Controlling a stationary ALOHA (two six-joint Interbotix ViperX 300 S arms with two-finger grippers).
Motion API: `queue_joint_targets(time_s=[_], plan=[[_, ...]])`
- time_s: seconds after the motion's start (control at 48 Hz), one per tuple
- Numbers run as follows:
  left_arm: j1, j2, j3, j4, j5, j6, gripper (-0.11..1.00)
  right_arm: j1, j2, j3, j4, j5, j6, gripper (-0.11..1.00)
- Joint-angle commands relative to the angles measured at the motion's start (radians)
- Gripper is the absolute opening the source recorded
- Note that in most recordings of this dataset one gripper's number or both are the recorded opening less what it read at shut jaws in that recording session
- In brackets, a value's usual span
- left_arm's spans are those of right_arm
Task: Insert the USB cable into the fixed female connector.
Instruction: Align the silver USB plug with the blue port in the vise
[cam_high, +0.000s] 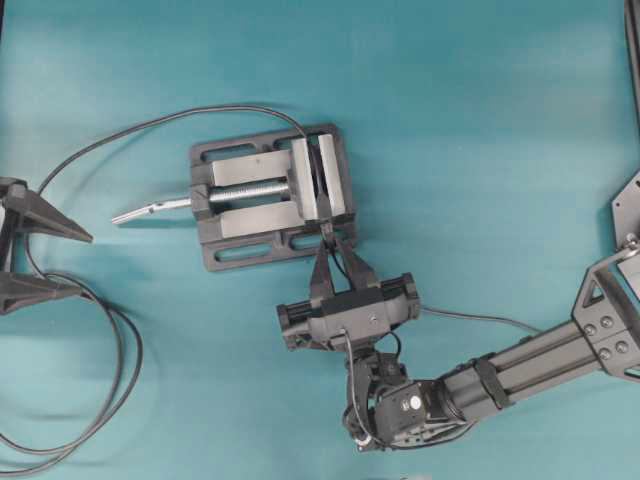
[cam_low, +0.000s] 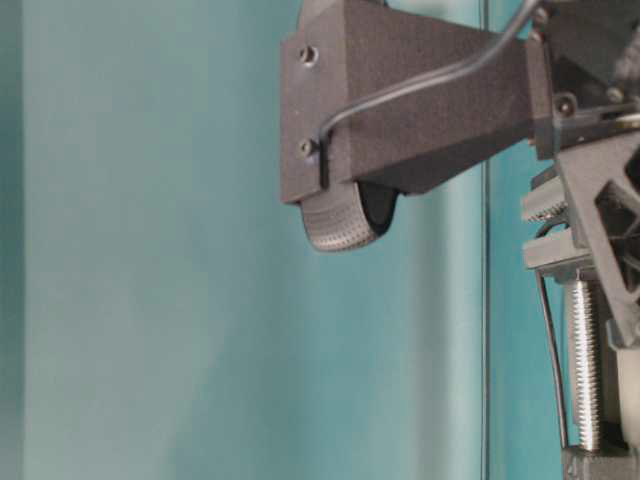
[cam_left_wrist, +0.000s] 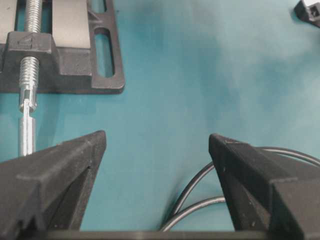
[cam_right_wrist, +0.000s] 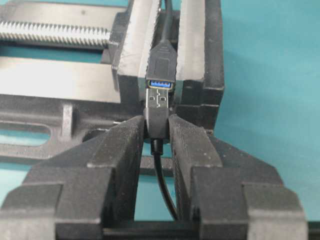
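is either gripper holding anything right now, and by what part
The right gripper pinches the USB cable by its black plug body, metal tip at the fixed female connector. The left gripper is open, holding nothing.

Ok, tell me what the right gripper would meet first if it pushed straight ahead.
The right gripper, shut on the black USB plug, would likely drive its metal tip into the blue-lined socket clamped in the grey vise.
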Motion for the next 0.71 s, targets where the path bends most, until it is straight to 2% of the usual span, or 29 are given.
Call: queue_joint_targets(time_s=[0.0, 0.687], plan=[[-0.003, 0.006, -0.012, 0.003, -0.008, -0.012, 0.99, -0.003, -0.023, -0.020, 0.002, -0.009, 0.002, 0.19], [-0.003, 0.006, -0.012, 0.003, -0.008, -0.012, 0.99, -0.021, -0.023, -0.021, 0.015, 0.018, 0.002, 0.19]])
